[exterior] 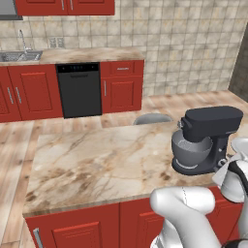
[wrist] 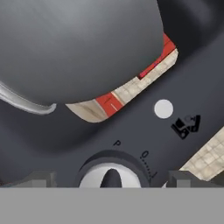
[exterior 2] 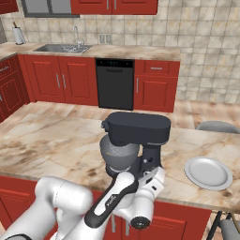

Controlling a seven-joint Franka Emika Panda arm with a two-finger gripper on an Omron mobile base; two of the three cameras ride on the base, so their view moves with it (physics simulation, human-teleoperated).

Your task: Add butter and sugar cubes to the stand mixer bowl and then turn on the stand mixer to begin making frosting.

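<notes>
The dark charcoal stand mixer [exterior: 209,138] [exterior 2: 136,133] stands at the near right of the island counter, with the grey metal stand mixer bowl [exterior: 190,151] [exterior 2: 119,156] under its head. In the hand view my gripper [wrist: 112,179] is open right up against the mixer's side. Its dark fingertips [wrist: 41,178] flank the silver knob [wrist: 111,175], one on each side. Marks P and 0 curve around the knob, and the bowl's rounded wall [wrist: 78,48] bulges above it. The sugar cubes and butter are out of view.
A flat white plate [exterior 2: 207,172] [exterior: 240,144] lies on the marble counter [exterior: 97,164] just right of the mixer. A grey stool top [exterior: 152,118] sits beyond the island. Red cabinets, a black dishwasher [exterior 2: 115,83] and a sink [exterior 2: 63,48] line the far wall.
</notes>
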